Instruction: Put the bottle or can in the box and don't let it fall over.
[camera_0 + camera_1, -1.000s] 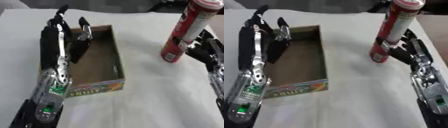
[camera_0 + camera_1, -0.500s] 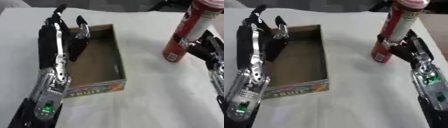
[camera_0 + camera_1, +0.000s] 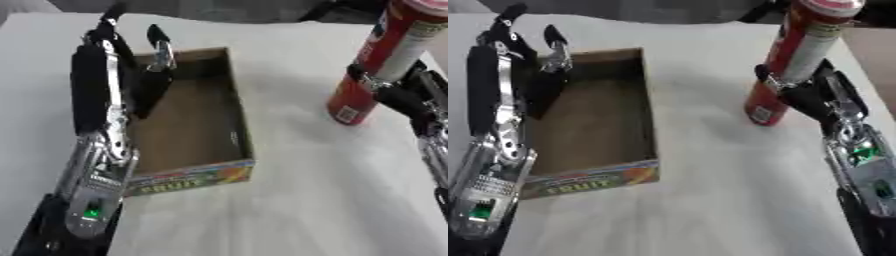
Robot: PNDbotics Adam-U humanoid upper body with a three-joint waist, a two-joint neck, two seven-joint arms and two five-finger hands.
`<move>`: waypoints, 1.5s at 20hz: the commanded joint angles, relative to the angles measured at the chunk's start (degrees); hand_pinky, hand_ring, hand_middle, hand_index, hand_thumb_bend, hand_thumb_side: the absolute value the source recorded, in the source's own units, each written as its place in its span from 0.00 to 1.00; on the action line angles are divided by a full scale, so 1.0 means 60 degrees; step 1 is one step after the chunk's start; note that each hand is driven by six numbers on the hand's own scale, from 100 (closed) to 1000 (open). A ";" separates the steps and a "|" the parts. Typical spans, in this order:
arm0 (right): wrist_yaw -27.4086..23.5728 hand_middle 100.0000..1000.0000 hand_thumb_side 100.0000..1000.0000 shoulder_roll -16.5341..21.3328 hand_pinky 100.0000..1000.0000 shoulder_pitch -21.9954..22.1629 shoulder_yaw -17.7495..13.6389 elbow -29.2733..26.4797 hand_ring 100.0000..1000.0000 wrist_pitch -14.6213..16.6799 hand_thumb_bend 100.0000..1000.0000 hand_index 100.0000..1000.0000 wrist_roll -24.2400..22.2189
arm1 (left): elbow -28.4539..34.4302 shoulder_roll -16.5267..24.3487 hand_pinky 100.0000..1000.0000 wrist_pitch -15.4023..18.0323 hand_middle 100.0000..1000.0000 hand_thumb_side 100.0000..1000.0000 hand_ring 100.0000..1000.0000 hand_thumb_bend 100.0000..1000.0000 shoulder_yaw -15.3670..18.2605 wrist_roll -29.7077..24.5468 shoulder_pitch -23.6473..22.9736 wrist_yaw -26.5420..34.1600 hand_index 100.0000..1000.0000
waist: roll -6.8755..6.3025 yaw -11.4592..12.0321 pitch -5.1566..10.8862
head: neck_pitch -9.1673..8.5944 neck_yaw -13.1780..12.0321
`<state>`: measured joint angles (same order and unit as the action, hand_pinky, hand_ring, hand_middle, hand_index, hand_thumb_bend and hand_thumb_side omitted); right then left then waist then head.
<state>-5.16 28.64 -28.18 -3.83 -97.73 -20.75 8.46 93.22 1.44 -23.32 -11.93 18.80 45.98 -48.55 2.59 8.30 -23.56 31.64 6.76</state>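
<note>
The right hand [image 3: 811, 95] grips the tall red can [image 3: 792, 60], standing tilted right of the box [image 3: 597, 125]. The left hand [image 3: 514, 75], fingers half curled, hovers over the box's left wall.

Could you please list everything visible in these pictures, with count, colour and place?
Can: one, tall, red with a pale band near the top, upright on the table at the right, outside the box.
Box: one, open brown cardboard with a colourful printed front panel, left of centre, nothing visible inside.
Table: one, white, under everything.
Left hand: one, black and silver, fingers half curled, over the box's left wall.
Right hand: one, black, fingers curled round the can's lower half.
</note>
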 commanded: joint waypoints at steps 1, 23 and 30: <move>-0.0179 0.96 0.33 0.0361 1.00 -0.0154 -0.0029 -0.0044 1.00 0.0057 0.46 1.00 -0.0008 | 0.0123 -0.0004 0.49 -0.0003 0.21 0.66 0.50 0.00 0.0114 0.0071 0.0188 -0.0013 0.88 | 0.0009 -0.0012 0.0148 | -0.0120 0.0016; -0.2193 0.85 0.10 0.0383 1.00 -0.0437 0.0275 0.0821 1.00 0.0917 0.34 0.85 -0.0209 | -0.0317 -0.0051 0.50 0.0261 0.21 0.67 0.51 0.00 0.0410 -0.0024 0.0308 -0.0056 0.85 | 0.0023 -0.0017 0.0104 | -0.0131 0.0003; -0.2597 0.84 0.04 0.0411 1.00 -0.0398 0.0249 0.0796 1.00 0.0962 0.13 0.77 -0.0170 | -0.0372 -0.0005 0.51 0.0543 0.22 0.68 0.51 0.00 0.0407 -0.0171 0.0376 0.0085 0.91 | 0.0030 -0.0033 0.0164 | -0.0103 -0.0009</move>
<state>-19.98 29.10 -30.15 -2.04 -92.44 -15.12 7.33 90.42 1.42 -20.64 -9.80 17.84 47.16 -48.42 2.77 8.20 -23.95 31.57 6.68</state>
